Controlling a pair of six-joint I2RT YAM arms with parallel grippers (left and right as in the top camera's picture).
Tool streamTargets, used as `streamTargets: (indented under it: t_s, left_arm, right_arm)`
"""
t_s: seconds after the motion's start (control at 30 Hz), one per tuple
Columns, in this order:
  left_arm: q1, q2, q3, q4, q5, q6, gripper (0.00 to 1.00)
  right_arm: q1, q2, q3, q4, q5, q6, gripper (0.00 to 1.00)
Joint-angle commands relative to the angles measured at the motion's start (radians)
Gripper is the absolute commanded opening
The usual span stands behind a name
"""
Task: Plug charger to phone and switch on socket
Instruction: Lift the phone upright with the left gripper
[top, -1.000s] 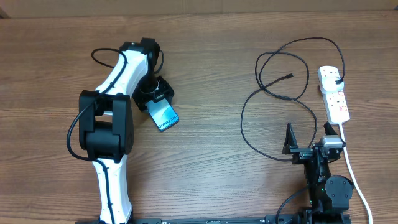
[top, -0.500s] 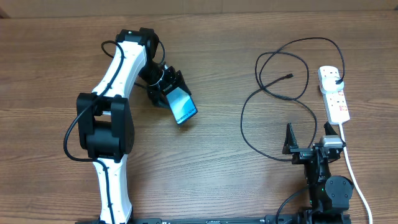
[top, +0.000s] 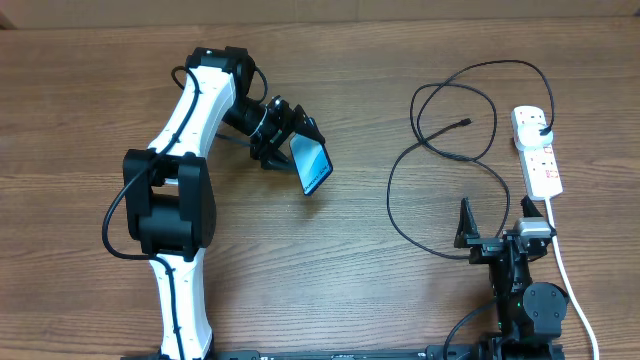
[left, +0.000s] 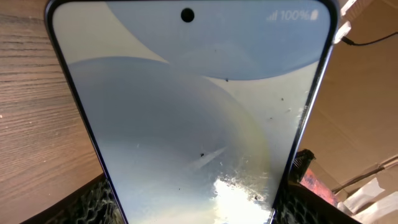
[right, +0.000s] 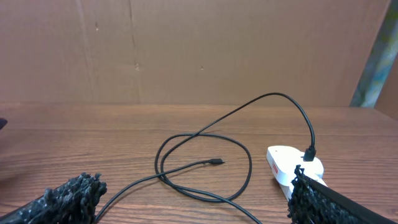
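One reading, "100%", tops the phone (left: 199, 112) held by the left hand (top: 285, 136); right hand (top: 495, 228) gapes wide.

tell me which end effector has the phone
The left end effector, shut on the phone; the right end effector sits open, holding nothing.

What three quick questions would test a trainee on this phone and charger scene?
1. True or false: the right gripper holds the phone.
2. Where is the plug of the charger? A) in the power strip B) in the right gripper C) in the phone
3. Fill in: the charger's small connector tip lies loose on the ___.
Key: 1 false, the left gripper holds it. 2 A. 3 table.
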Motion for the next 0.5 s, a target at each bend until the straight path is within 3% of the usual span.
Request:
streamTargets:
  t_s: [0.0,0.13,0.3,0.4,0.47]
  left_arm:
    - [-0.005,-0.004,0.034,-0.002,0.068,0.027,0.66]
    - [-0.005,-0.004,0.034,-0.003,0.144,0.028,0.66]
    - [-0.005,-0.004,0.034,0.0,0.349,0.047,0.67]
    - [-0.005,-0.004,0.034,0.001,0.402,0.047,0.67]
    - [-0.005,-0.004,0.034,0.001,0.404,0.047,0.67]
  right_arm:
    - [0.002,-0.01,-0.011,0.002,0.012,-0.005,1.0]
    - [0.002,-0.01,-0.011,0.002,0.012,-0.005,1.0]
    - [0.002,-0.01,-0.011,0.002,-0.004,0.015,1.0]
    - [0.002,-0.01,-0.011,0.008,-0.069,0.29,1.0]
    - [0.002,-0.01,-0.011,0.027,-0.259,0.772,1.0]
